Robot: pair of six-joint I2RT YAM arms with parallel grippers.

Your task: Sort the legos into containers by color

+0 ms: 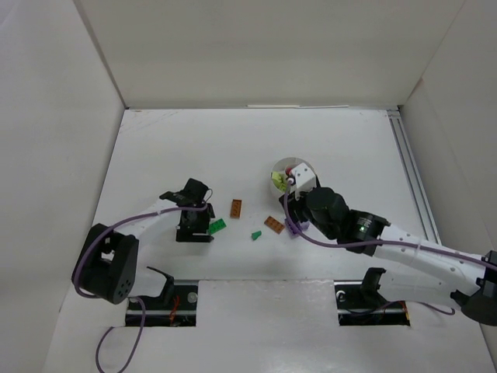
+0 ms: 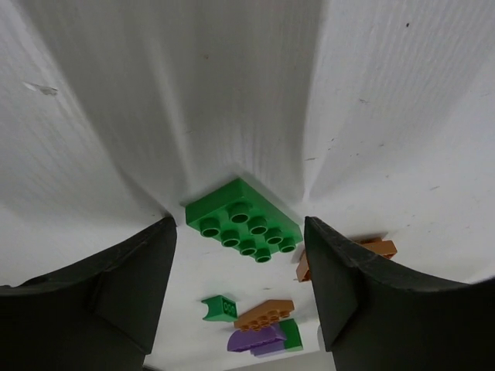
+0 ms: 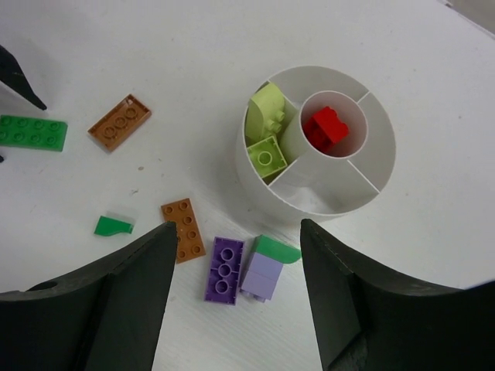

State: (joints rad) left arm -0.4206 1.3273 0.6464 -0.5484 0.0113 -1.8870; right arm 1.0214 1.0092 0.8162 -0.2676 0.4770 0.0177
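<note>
**Left hand** (image 2: 238, 232): fingers moderately apart, low over the table (image 1: 233, 140). They flank a flat green plate (image 2: 244, 222) that lies studs-up between them. A sliver of gap shows at the left finger; contact at the right finger cannot be told. The plate rests on the table, well left of the white tub (image 3: 255, 182).

**Right hand** (image 3: 236, 232): fingers wide, nothing between them. It hangs above the table on the tub's near side.

**Tub contents:**
- A red brick (image 3: 325, 127) sits in the central circle.
- Two yellow-green pieces (image 3: 265, 158) sit in the wedge compartment to the left of the circle.

**Loose legos, placed from the tub:**
- A purple plate (image 3: 224, 269) and a lilac brick (image 3: 261, 276) lie side by side, just beside the near wall.
- A green curved piece (image 3: 276, 249) rests against the lilac brick, on its tub-facing side.
- The near orange plate (image 3: 184, 229) is just left of the purple plate.
- The far orange plate (image 3: 119, 122) is farther left, between the tub and the green plate.
- A small green wedge (image 3: 113, 226) lies left of the near orange plate and apart from it.
</note>
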